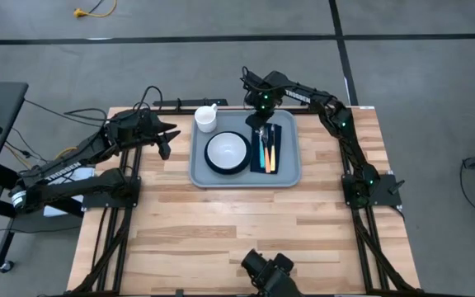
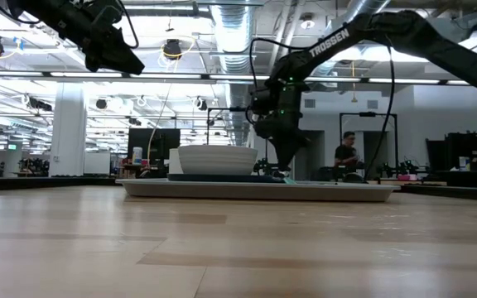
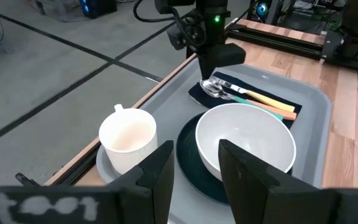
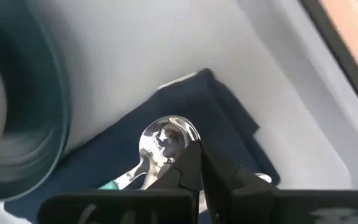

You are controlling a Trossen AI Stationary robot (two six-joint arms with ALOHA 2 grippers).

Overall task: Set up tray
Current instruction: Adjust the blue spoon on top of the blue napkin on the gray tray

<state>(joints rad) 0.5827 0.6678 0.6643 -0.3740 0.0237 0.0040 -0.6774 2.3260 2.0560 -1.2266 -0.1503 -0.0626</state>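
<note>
The grey-blue tray [image 1: 291, 176] lies at the table's far middle. On it a white bowl [image 1: 227, 151] stands in a dark teal plate [image 3: 188, 163], and a white cup [image 3: 128, 137] stands in the far left corner. A navy napkin [image 4: 219, 102] on its right carries a spoon [image 4: 168, 134] and utensils with orange and teal handles [image 3: 267, 103]. My right gripper [image 3: 207, 73] points down, shut, at the utensils' far ends. My left gripper [image 3: 194, 177] hovers open, left of the tray and above the table, with nothing between its fingers. My right gripper comes from above, pointing down, with its shut fingertips [image 4: 194, 163] at the rim of the spoon's bowl [image 4: 185, 138], at the spoon's far end. The spoon lies flat on the napkin. Whether the tips touch the spoon or stand just off it, I cannot tell.
Bare wood stretches from the tray to the near edge [image 1: 246, 227]. A camera mount [image 1: 266, 271] sits at the near edge's middle. A black rail [image 1: 176, 104] runs along the far edge behind the cup. A person [image 2: 348, 153] stands far off in the room.
</note>
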